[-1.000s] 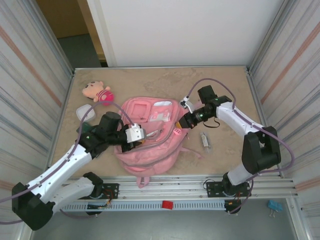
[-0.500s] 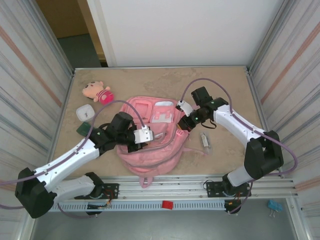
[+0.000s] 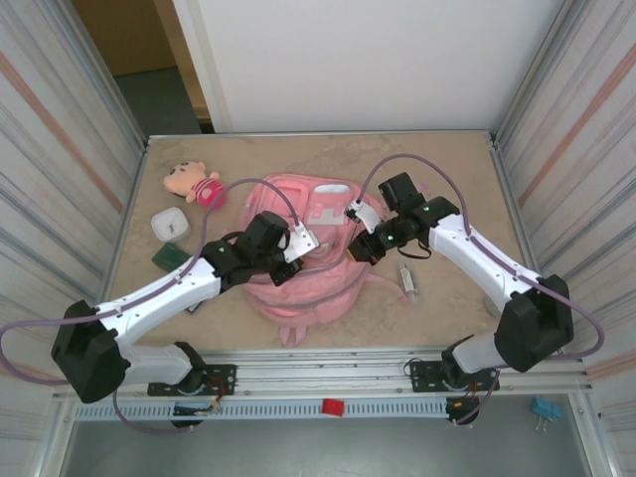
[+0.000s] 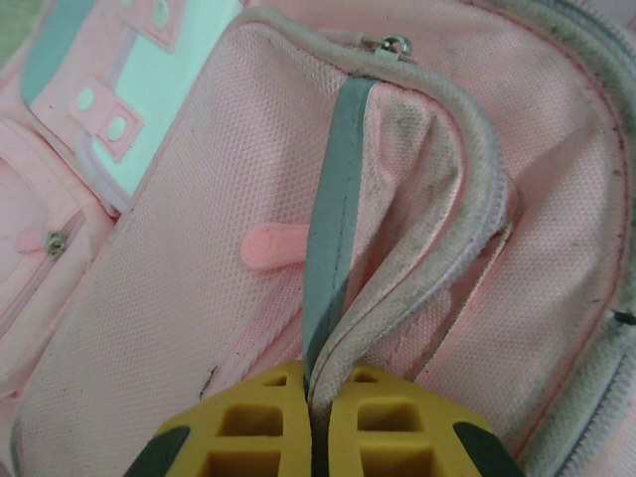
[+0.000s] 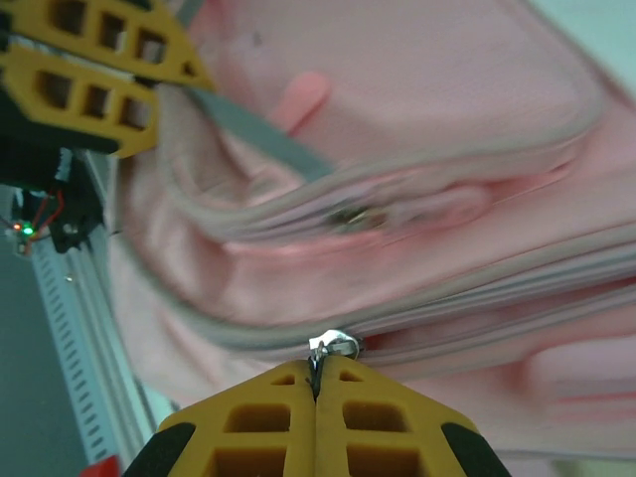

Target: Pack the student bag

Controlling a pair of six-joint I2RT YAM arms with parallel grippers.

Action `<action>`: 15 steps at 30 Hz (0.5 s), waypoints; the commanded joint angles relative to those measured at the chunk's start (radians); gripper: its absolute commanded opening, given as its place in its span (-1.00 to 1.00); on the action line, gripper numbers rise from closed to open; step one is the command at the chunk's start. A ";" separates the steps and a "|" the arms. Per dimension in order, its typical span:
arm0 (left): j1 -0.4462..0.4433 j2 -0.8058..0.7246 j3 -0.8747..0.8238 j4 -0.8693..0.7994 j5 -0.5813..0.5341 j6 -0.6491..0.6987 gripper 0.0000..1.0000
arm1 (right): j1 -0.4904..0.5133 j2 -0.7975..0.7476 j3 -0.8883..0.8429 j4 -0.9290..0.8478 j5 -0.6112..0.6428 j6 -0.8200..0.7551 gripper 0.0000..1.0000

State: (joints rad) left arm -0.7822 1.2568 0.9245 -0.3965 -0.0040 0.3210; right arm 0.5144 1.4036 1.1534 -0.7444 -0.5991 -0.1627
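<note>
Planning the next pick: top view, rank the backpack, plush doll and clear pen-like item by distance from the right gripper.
1. The pink backpack, gripped by the right gripper.
2. The clear pen-like item, on its right.
3. The plush doll, far left.

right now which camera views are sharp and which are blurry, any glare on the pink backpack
Top external: sharp, evenly lit, soft shadows, no glare on the pink backpack. Left wrist: fabric weave crisp, as is the left hand at the bottom edge. Right wrist: the backpack smeared and out of focus, the right hand and the zipper pull it pinches sharper.
</note>
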 commanded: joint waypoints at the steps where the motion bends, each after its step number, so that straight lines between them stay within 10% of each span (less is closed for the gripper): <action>1: 0.004 0.010 0.046 0.147 -0.109 -0.124 -1.00 | 0.028 -0.052 -0.008 -0.036 -0.094 0.083 -1.00; 15: 0.001 0.080 0.089 0.353 -0.031 -0.374 -1.00 | 0.223 -0.177 -0.246 0.418 -0.019 0.715 -0.83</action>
State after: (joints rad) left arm -0.7971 1.3350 0.9573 -0.2981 -0.0143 0.0357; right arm 0.6899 1.2804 0.9310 -0.4175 -0.5529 0.3687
